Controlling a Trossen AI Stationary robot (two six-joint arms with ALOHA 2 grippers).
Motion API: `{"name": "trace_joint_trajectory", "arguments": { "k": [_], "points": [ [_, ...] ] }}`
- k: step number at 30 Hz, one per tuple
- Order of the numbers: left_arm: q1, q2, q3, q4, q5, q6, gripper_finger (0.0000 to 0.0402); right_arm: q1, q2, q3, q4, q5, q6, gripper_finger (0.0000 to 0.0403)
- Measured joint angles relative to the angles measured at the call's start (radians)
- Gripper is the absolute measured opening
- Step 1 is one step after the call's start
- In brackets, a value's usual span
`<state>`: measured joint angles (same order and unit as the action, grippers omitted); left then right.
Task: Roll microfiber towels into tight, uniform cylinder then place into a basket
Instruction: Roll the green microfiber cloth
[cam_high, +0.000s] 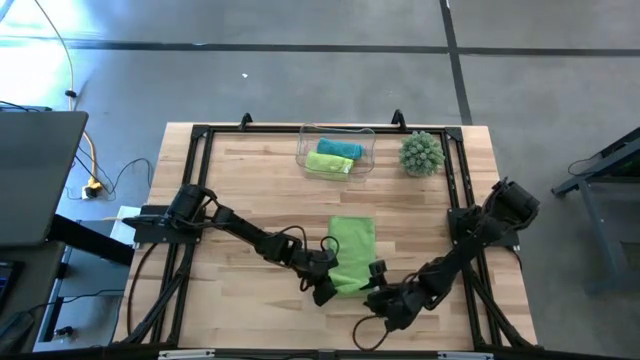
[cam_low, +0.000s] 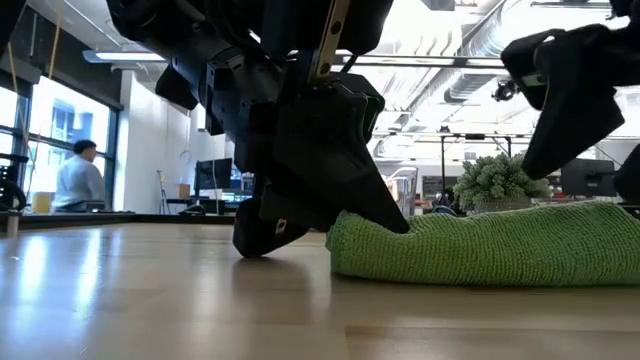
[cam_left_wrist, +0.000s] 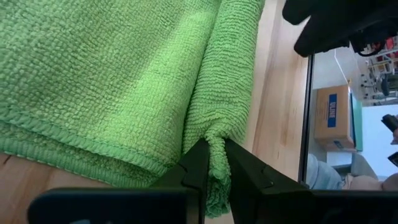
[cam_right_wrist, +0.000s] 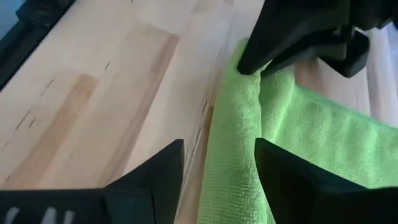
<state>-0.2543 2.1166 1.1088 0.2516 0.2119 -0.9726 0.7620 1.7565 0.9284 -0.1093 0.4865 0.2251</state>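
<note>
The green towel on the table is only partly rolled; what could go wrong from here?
1. The right gripper has open fingers off the green towel, so the rolled edge may loosen.
2. Only the left gripper pinches one end of the roll; pulling could make the cylinder uneven.

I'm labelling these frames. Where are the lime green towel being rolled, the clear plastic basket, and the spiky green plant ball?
Lime green fuzzy towel (cam_high: 352, 243): high view, flat unrolled middle.
Clear rectangular plastic basket (cam_high: 303, 152): high view, left wall.
Round spiky green plant ball (cam_high: 421, 153): high view, centre of the ball.
</note>
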Motion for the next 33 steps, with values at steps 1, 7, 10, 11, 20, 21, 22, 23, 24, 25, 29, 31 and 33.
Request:
{"name": "trace_joint_trajectory", "arguments": {
  "k": [1, 7, 10, 11, 20, 21, 22, 23, 24, 25, 29, 31, 33],
  "points": [
    [0.0, 0.0, 0.0, 0.0, 0.0, 0.0, 0.0035, 0.0, 0.0, 0.0, -0.007, 0.002, 0.01, 0.019],
    [0.0, 0.0, 0.0, 0.0, 0.001, 0.012, 0.0035, -0.002, 0.042, -0.001, -0.026, -0.035, 0.146, 0.019],
    [0.0, 0.0, 0.0, 0.0, 0.001, 0.014, 0.0035, -0.002, 0.058, -0.001, -0.033, -0.05, 0.192, 0.019],
    [0.0, 0.0, 0.0, 0.0, 0.0, 0.014, 0.0035, -0.002, 0.063, -0.001, -0.039, -0.051, 0.207, 0.019],
    [0.0, -0.031, -0.008, 0.014, 0.001, 0.03, 0.0035, 0.002, 0.097, 0.005, -0.154, -0.031, 0.422, 0.0189],
    [0.0, -0.037, -0.01, 0.016, 0.0, 0.04, 0.0035, 0.004, 0.103, 0.005, -0.154, -0.027, 0.446, 0.0188],
    [0.0, -0.043, -0.011, 0.019, -0.003, 0.052, 0.0036, 0.006, 0.109, 0.005, -0.155, -0.022, 0.473, 0.0185],
    [0.0, -0.051, -0.012, 0.018, -0.004, 0.062, 0.0037, 0.009, 0.114, 0.005, -0.153, -0.018, 0.507, 0.018],
    [-0.002, -0.06, -0.013, 0.011, -0.003, 0.072, 0.004, 0.012, 0.117, 0.005, -0.152, -0.014, 0.541, 0.0174],
    [-0.003, -0.067, -0.014, 0.011, -0.001, 0.088, 0.0045, 0.015, 0.118, 0.005, -0.154, -0.012, 0.578, 0.0166],
    [-0.004, -0.108, -0.013, -0.009, 0.026, 0.173, 0.0071, 0.03, 0.119, 0.002, -0.172, 0.008, 0.73, 0.012],
    [-0.004, -0.122, -0.012, -0.036, 0.024, 0.224, 0.0086, 0.037, 0.12, 0.001, -0.175, 0.016, 0.794, 0.0093],
    [-0.003, -0.137, -0.013, -0.053, 0.018, 0.29, 0.01, 0.039, 0.12, 0.0, -0.179, 0.014, 0.849, 0.0064]
  ]
}}
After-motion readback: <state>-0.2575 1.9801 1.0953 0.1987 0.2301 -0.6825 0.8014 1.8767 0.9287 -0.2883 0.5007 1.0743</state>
